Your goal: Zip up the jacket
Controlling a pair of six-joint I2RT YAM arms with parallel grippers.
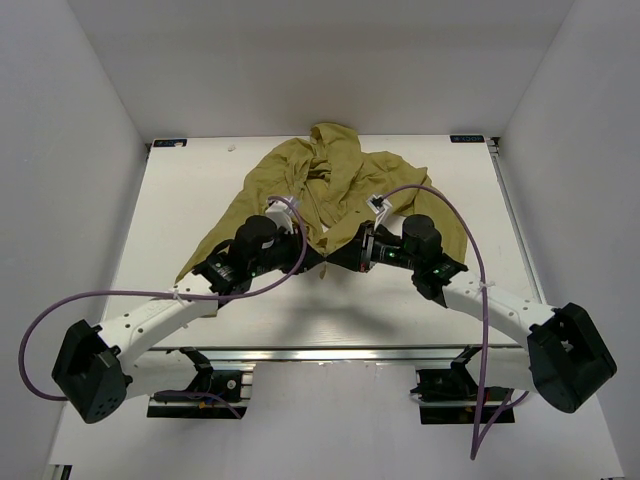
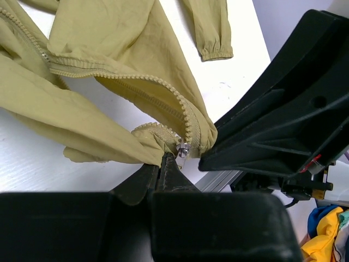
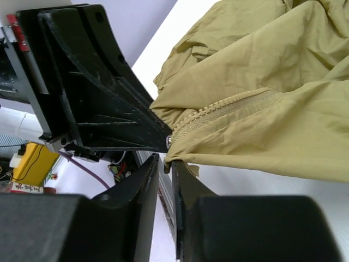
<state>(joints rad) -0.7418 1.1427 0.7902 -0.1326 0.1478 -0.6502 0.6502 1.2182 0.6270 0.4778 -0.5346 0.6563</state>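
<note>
1. Overhead, the jacket (image 1: 340, 185) lies spread on the white tabletop (image 1: 180, 200), towards the far middle. Its hood (image 1: 335, 140) is at the far edge and its sleeves are flung out to either side.
2. Both arms reach in from the near corners and meet at the middle of the jacket's near hem, tool tip to tool tip.
3. From the left wrist, the left tool (image 2: 164, 161) has its fingers pressed together on the jacket's bottom hem. A fold of olive-yellow cloth is pinched between them.
4. Just beside those fingertips sits the small metal slider (image 2: 182, 148), at the very bottom of the zipper (image 2: 158, 82).
5. Above the slider the rows of teeth curve away across the cloth, so the front is undone.
6. A gathered sleeve cuff (image 2: 216, 52) rests on the tabletop farther off, well apart from the tools.
7. From the right wrist, the right tool (image 3: 166, 162) has its fingers slightly apart, with a narrow slit of light between them.
8. The hem corner below the zipper hangs right at the mouth of that slit. Whether the cloth touches either finger I cannot tell.
9. The other tool's black body fills the left of this view, its tip almost against the slider end of the hem.
10. Purple cables (image 1: 470, 240) loop from each arm over the tabletop's edge.
</note>
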